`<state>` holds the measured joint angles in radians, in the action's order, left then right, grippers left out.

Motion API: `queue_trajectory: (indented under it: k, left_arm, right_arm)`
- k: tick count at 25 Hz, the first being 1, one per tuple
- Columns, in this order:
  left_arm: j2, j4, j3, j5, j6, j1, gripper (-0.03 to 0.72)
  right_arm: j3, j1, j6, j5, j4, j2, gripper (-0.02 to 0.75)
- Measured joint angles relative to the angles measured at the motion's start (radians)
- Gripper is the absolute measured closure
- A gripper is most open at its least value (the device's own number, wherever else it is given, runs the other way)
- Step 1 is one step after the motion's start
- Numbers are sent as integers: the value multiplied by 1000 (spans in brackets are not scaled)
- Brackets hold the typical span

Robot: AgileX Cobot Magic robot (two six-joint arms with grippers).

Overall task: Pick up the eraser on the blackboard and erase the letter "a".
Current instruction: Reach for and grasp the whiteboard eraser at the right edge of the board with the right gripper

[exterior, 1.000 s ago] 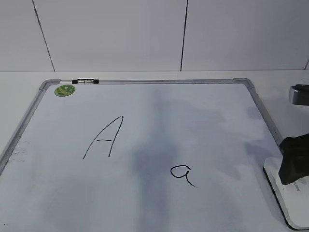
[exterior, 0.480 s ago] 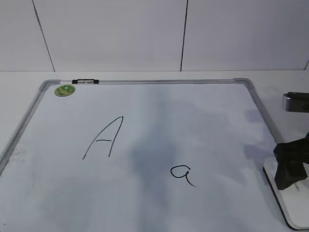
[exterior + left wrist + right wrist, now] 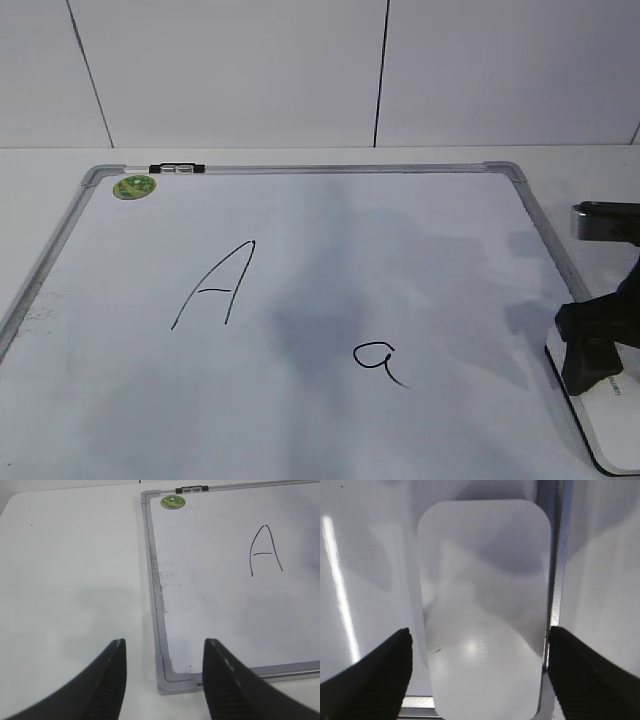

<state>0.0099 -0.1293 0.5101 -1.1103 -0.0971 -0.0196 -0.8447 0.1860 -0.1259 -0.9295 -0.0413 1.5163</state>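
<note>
The blackboard (image 3: 330,250) is a white board with a silver frame lying flat on the table. The small handwritten letter "a" (image 3: 378,360) sits right of centre, with a large capital "A" (image 3: 215,285) to its left. The white eraser (image 3: 605,420) lies on the board's right frame at the lower right. In the right wrist view the eraser (image 3: 482,605) fills the middle. My right gripper (image 3: 479,672) is open, one finger on each side of the eraser's near end. My left gripper (image 3: 162,680) is open and empty over the board's near left corner (image 3: 172,680).
A round green sticker (image 3: 134,186) and a black clip (image 3: 177,169) sit at the board's far left edge. A white panelled wall stands behind the table. White tabletop (image 3: 70,575) lies left of the board.
My right gripper has shifted a little left and lower over the eraser. The board and the letters have not moved.
</note>
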Motion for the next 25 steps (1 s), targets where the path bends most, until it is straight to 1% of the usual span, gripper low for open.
queue_trajectory:
  k: [14, 25]
  left_arm:
    - [0, 0, 0, 0, 0, 0, 317]
    - [0, 0, 0, 0, 0, 0, 317]
  right_arm:
    - [0, 0, 13, 49, 21, 30, 102]
    - [0, 0, 15, 13, 17, 30, 120]
